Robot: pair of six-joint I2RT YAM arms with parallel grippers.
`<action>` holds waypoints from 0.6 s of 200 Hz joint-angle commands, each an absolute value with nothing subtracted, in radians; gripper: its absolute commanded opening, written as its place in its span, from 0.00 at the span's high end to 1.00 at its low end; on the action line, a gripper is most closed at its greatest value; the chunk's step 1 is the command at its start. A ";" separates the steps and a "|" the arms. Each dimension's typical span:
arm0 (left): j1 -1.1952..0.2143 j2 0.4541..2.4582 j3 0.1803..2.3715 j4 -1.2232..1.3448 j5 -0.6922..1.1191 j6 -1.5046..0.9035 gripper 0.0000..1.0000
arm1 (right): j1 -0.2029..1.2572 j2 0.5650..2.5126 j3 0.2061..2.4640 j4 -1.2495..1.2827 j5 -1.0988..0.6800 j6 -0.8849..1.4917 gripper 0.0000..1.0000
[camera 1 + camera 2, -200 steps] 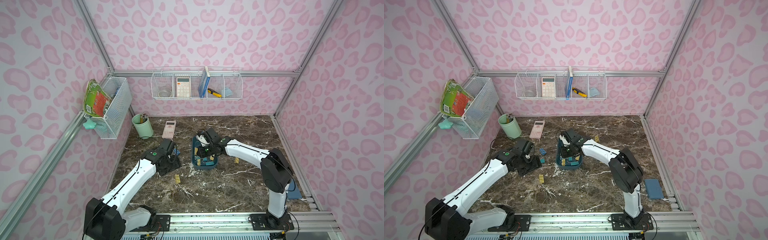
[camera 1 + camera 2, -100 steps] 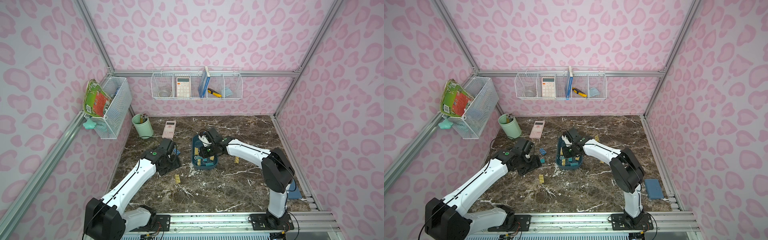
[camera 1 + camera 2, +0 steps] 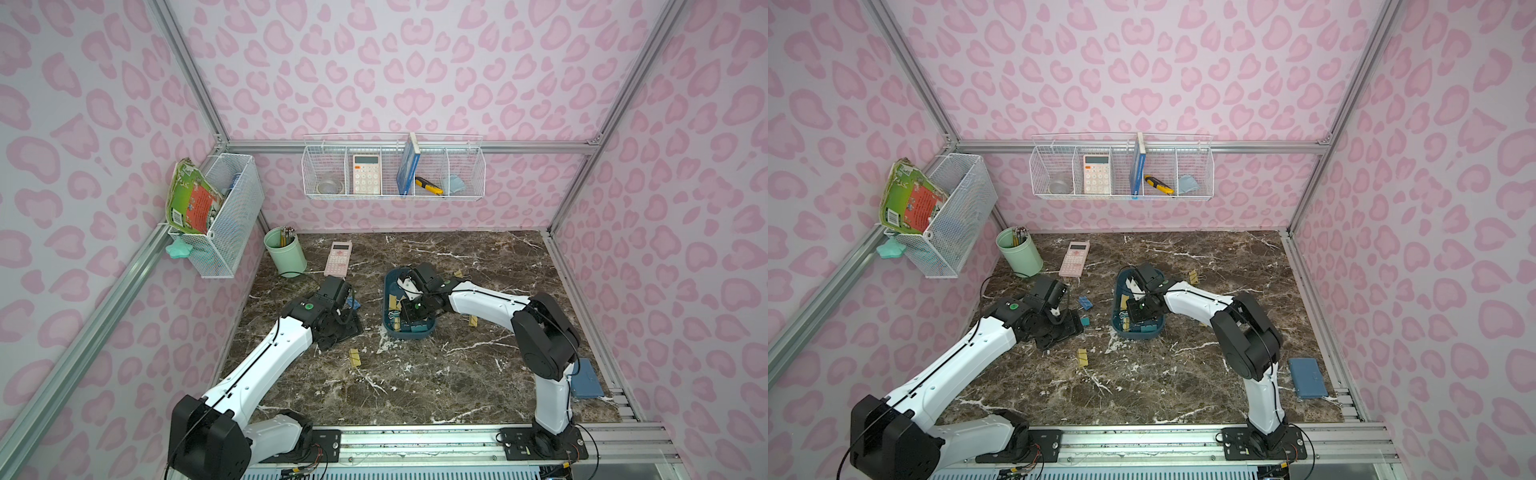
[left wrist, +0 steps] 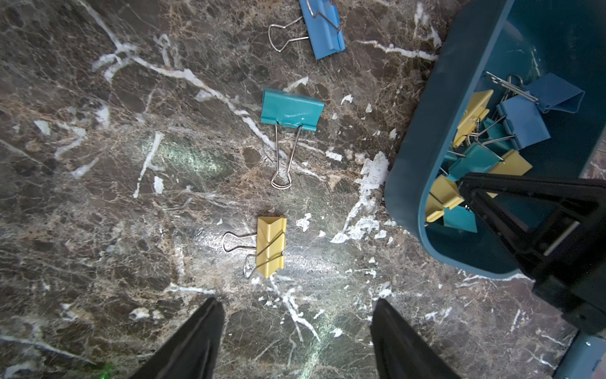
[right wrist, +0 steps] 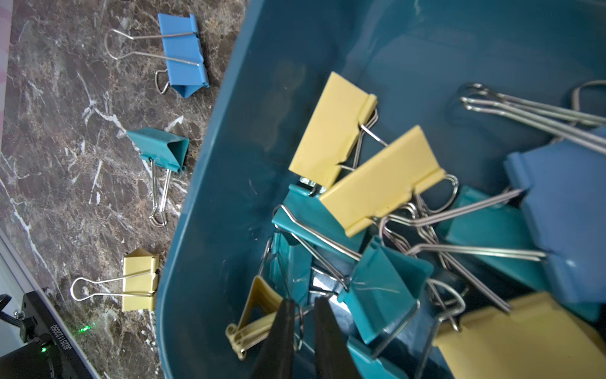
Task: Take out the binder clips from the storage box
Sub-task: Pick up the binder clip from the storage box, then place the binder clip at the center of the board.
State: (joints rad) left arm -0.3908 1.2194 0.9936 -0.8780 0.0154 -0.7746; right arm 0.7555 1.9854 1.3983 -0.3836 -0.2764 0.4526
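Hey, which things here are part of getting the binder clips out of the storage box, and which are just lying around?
Part of the job: storage box; binder clips in it; loose clips on the table; right gripper, shut inside the box; left gripper, open above the table.
Just lying about: pink calculator; green pencil cup; blue-grey case; wire basket on the back wall.

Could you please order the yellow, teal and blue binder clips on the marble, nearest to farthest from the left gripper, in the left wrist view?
1. Mustard yellow folded-metal binder clip, directly ahead of the open left gripper.
2. Teal folded-metal binder clip, beyond the yellow one.
3. Blue folded-metal binder clip, farthest, past the teal one.
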 commanded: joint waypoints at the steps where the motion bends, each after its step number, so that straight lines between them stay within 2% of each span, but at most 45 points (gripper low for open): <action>1: -0.390 1.207 1.010 -0.890 0.014 -0.759 0.24 | 0.755 1.978 1.404 -0.372 -0.283 0.461 0.99; 45: -0.389 1.204 1.057 -0.888 0.017 -0.747 0.23 | 0.746 1.918 1.442 -0.396 -0.259 0.456 1.00; 59: -0.389 1.208 1.073 -0.888 0.016 -0.746 0.15 | 0.736 1.891 1.453 -0.405 -0.250 0.456 1.00; 102: -0.389 1.219 1.115 -0.881 0.020 -0.739 0.01 | 0.688 1.819 1.468 -0.434 -0.234 0.445 1.00; 120: -0.390 1.229 1.132 -0.877 0.024 -0.735 0.01 | 0.663 1.785 1.463 -0.449 -0.214 0.436 1.00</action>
State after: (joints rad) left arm -0.3908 1.2186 1.1103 -0.8768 0.0162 -0.7536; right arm 0.6868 1.8214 1.4597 -0.4145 -0.2462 0.4583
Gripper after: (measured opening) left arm 0.997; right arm 0.058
